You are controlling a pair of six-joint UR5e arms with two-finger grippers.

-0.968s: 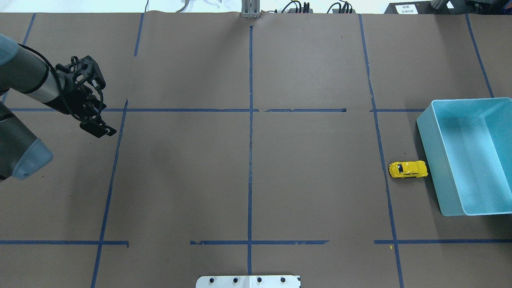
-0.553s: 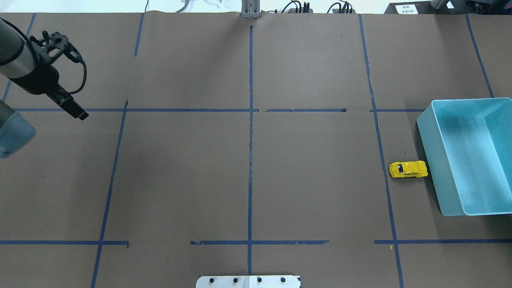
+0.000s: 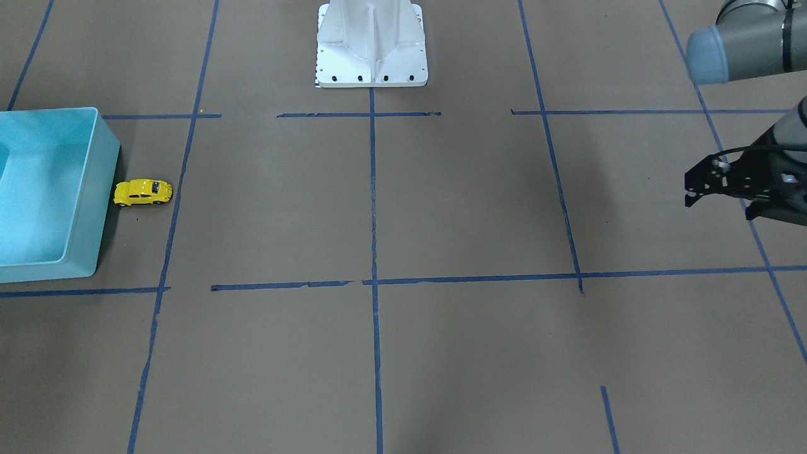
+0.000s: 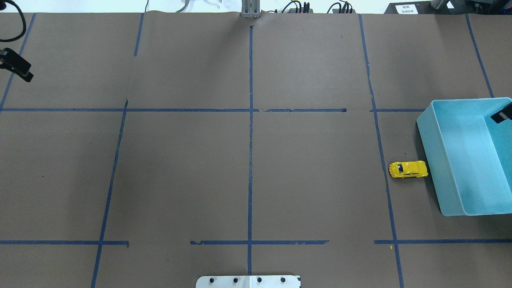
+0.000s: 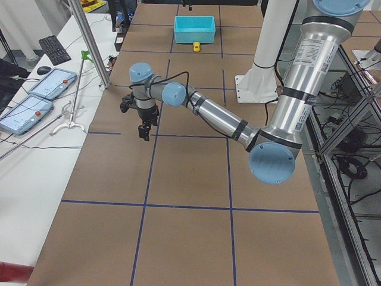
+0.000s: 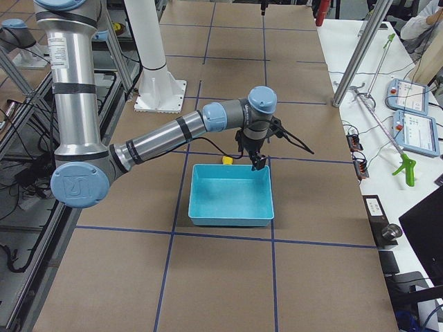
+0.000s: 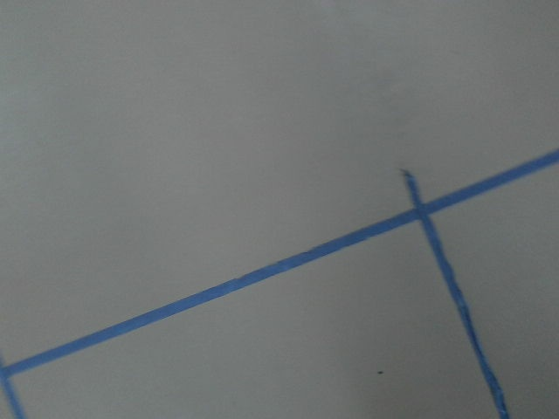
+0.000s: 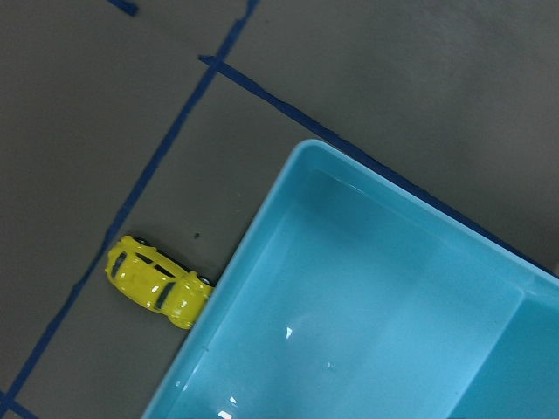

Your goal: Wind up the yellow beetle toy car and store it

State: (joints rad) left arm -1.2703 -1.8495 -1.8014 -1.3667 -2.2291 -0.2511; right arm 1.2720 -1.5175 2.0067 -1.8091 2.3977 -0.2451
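Note:
The yellow beetle toy car (image 4: 408,169) stands on its wheels on the brown table, with one end against the outer wall of the light-blue bin (image 4: 434,172). It also shows in the front view (image 3: 143,192) and the right wrist view (image 8: 159,282). The bin (image 8: 367,305) holds nothing. My left gripper (image 4: 26,77) is at the far left edge, far from the car, its fingers apart and empty; it hangs above the table in the left side view (image 5: 144,136). Only the tip of my right gripper (image 4: 499,117) shows, above the bin's far side (image 6: 258,166). I cannot tell whether it is open.
Blue tape lines (image 4: 250,140) divide the brown table cover. The robot's white base plate (image 3: 372,69) is at the robot's edge of the table. A side table with tablets (image 5: 50,83) and metal poles (image 6: 356,62) stands along the table's far side.
My left arm has pulled back to the far left and further away, almost out of the overhead view. The tip of my right gripper has come in over the bin. The car has not moved.

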